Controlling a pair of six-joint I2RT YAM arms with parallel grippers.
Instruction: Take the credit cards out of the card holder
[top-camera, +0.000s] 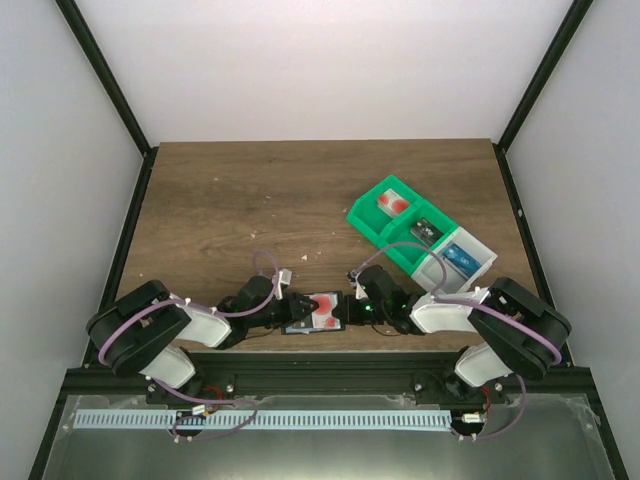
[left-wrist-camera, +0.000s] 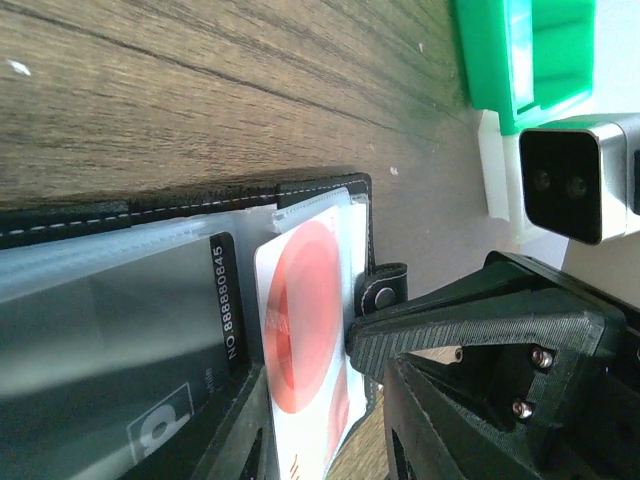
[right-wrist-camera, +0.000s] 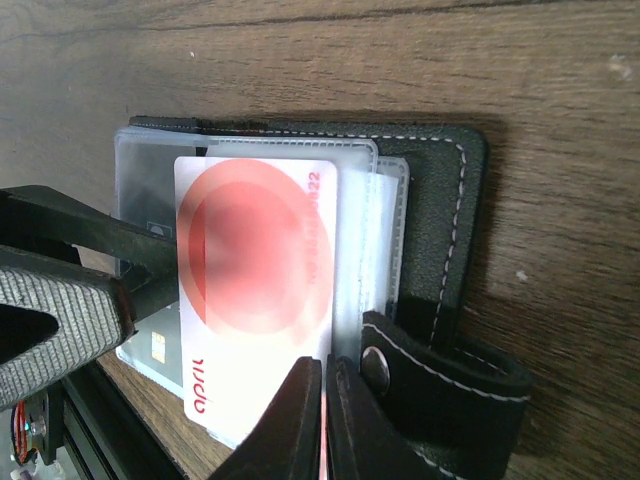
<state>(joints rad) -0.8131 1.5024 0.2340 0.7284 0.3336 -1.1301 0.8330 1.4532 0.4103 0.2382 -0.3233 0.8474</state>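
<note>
**Right pincer on white card, holder open at near desk edge**

- Small black bifold card holder (right-wrist-camera: 440, 200) lies open on the brown wood-grain desk (top-camera: 250, 190), between the two arms. Grained leather-like shell with white stitching along the rim.
- Inside is a stack of clear, glossy plastic sleeves (left-wrist-camera: 120, 290).
- One sleeve holds a dark card with a white printed number (left-wrist-camera: 225, 300).
- Thin white plastic card with a big red disc (right-wrist-camera: 255, 280) sits on top of the sleeves, rounded corners, flat. Its near end lies within the holder's edge.
- Black strap tab (right-wrist-camera: 440, 385) with a round metal snap stud (right-wrist-camera: 375, 365) curls up just beside the card.
- Right pincer (right-wrist-camera: 322, 372): the two slim black fingers are nearly together, pinching the near edge of the white card.
- Left pincer (top-camera: 298, 308): matte, ribbed printed fingers sit at the opposite side of the holder, over the sleeve stack. I can't tell whether they clamp it or only rest there.
- Green moulded plastic tray with compartments (top-camera: 372, 222) and a clear-white tray (top-camera: 482, 262) touching its right end stand well apart, far right.
- The green tray's far compartment holds a red-and-white card, and the white tray holds a blue one.
</note>
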